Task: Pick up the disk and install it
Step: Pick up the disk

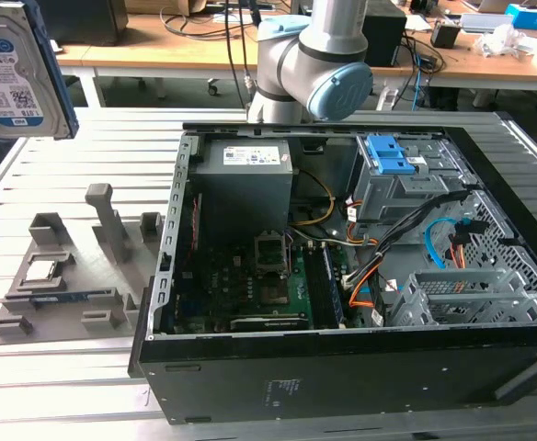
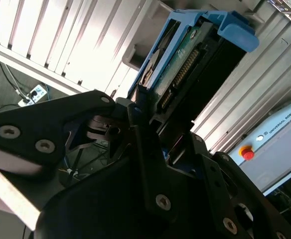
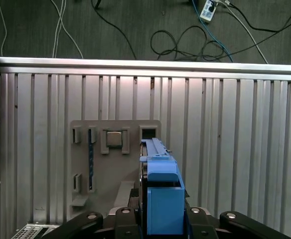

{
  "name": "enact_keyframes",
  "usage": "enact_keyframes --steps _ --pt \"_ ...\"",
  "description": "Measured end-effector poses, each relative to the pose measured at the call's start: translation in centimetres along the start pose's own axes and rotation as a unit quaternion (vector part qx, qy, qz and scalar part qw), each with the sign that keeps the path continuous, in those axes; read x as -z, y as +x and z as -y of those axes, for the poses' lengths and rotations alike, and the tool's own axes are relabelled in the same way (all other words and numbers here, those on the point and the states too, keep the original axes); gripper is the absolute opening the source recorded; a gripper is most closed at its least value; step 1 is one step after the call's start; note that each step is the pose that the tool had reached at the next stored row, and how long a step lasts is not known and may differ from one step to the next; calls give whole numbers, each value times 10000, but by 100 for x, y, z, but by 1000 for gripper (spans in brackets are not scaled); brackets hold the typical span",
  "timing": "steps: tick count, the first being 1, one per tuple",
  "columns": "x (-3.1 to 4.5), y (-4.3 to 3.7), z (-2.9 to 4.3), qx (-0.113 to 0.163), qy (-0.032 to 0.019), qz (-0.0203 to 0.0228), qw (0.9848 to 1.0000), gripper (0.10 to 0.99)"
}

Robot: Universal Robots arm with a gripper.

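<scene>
While aloft over slatted table, disk sits clamped in claw.

disk | silver-grey drive, white-and-blue label, bright blue carrier frame around its edges | clamped in the tool, reaching out past its tips | carried on edge

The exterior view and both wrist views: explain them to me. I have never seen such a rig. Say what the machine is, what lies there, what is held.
The exterior view looks on from off the arm: a robot arm stands behind an open computer case on a slatted metal table, a grey parts holder beside it. Both wrist views come from cameras riding on the arm. Its gripper is clamped on the disk, a hard drive in a blue frame, held above the table.
</scene>
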State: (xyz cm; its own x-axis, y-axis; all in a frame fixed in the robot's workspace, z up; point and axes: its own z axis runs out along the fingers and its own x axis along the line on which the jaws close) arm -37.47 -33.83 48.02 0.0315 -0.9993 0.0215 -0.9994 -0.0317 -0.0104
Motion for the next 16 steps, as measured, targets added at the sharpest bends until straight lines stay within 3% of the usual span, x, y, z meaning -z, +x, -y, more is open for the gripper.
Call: enact_keyframes --steps 16 --pt "261 6 3 0 -1 0 10000 365"
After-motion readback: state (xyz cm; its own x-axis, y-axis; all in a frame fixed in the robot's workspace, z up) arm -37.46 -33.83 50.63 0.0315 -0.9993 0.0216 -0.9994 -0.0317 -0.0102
